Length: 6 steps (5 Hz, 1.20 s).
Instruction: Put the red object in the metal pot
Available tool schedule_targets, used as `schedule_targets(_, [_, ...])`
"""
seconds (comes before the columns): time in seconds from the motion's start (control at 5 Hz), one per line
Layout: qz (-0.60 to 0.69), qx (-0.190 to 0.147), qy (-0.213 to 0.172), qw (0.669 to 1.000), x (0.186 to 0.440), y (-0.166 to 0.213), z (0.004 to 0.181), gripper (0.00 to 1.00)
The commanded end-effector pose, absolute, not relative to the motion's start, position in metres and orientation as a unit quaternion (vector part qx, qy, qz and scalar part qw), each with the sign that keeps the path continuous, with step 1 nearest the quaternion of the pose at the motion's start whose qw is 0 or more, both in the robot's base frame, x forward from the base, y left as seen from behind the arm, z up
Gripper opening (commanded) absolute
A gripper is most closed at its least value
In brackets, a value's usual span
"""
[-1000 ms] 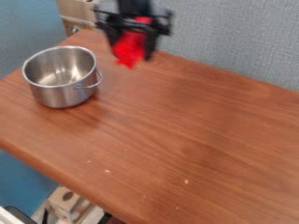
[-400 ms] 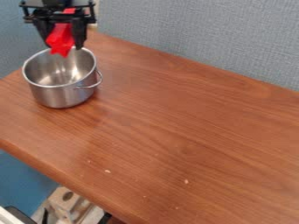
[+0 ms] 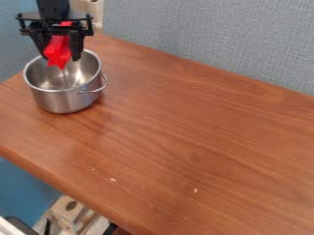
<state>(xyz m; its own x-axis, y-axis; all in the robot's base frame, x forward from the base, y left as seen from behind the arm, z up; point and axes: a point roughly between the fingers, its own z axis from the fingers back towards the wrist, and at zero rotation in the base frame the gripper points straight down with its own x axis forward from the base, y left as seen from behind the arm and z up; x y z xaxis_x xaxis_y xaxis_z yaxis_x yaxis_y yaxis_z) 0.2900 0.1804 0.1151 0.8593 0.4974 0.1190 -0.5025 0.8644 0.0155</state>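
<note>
The metal pot (image 3: 61, 81), small, round and shiny, stands near the left end of the brown wooden table (image 3: 185, 138). The red object (image 3: 58, 50) hangs upright over the pot's back half, its lower end at about rim height. My black gripper (image 3: 57, 39) is shut on the red object's upper part, coming down from the top left. The red object's top end shows above the fingers.
A blue-grey wall runs behind the table. The table's front left edge drops off to the floor, where some light-coloured equipment (image 3: 72, 223) shows below.
The gripper has carried the red object leftward from behind the pot's right side to above the pot, then lowered it slightly.
</note>
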Motion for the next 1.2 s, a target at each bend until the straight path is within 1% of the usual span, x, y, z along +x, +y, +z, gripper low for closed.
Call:
schedule_targets(0.0, [0.262, 0.046, -0.086, 0.96, 0.297, 0.19, 0.125, 0.0])
schedule_targets(0.8, [0.273, 0.08, -0.075, 0.956, 0.296, 0.208, 0.089, 0.0])
schedule_targets(1.0, [0.274, 0.086, -0.073, 0.955, 0.295, 0.21, 0.084, 0.0])
